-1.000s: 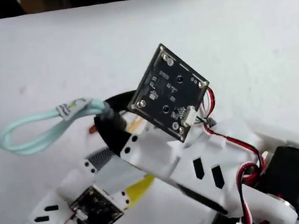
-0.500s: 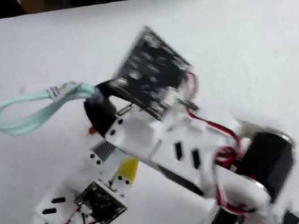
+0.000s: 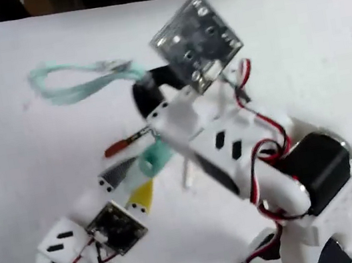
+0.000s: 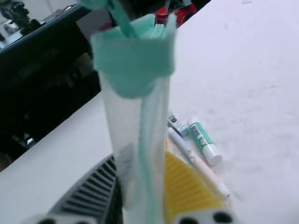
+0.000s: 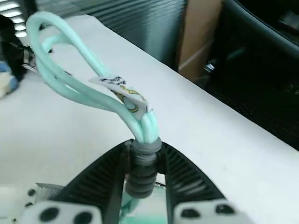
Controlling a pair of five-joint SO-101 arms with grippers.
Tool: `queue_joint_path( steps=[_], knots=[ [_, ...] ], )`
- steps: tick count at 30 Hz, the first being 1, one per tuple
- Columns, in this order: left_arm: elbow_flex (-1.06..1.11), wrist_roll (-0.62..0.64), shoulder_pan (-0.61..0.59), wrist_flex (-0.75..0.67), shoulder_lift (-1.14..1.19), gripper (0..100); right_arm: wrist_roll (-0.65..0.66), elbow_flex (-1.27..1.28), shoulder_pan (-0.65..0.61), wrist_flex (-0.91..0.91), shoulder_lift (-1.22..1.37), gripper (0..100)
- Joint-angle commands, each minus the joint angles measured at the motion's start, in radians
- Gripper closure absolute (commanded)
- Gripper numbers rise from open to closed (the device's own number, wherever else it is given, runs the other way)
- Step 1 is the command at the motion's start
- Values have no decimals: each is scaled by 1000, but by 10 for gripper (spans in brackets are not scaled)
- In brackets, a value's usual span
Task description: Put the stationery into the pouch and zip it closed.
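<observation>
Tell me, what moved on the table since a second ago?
The right gripper swung toward the far edge of the table, pulling the zip pull and its mint cord loop along. That uncovered the teal end of the pouch and a red-tipped pen. The right gripper stayed shut on the zip pull, and the left gripper kept holding the pouch.

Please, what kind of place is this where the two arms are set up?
Probably a robotics lab or workshop, not a home. Two small arms with bare circuit boards and loose wires sit at a plain white table; behind it are slatted blinds and dark furniture.
</observation>
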Motion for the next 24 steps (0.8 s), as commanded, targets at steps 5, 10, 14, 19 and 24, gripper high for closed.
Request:
queue_joint_path(
  steps=[5,10,14,19,24],
  knots=[
    [35,9,-81,-43,-4,976,-8,-23,91,58,-4,982],
    [-11,9,-88,-38,-4,976,-8,72,93,21,-13,982],
    [-12,9,-81,-26,-4,976,-8,203,93,-82,-13,982],
    [-14,8,-81,5,-5,976,-9,359,127,-265,-13,982],
    [-11,8,-81,15,-5,976,-9,465,191,-415,-13,982]
  ],
)
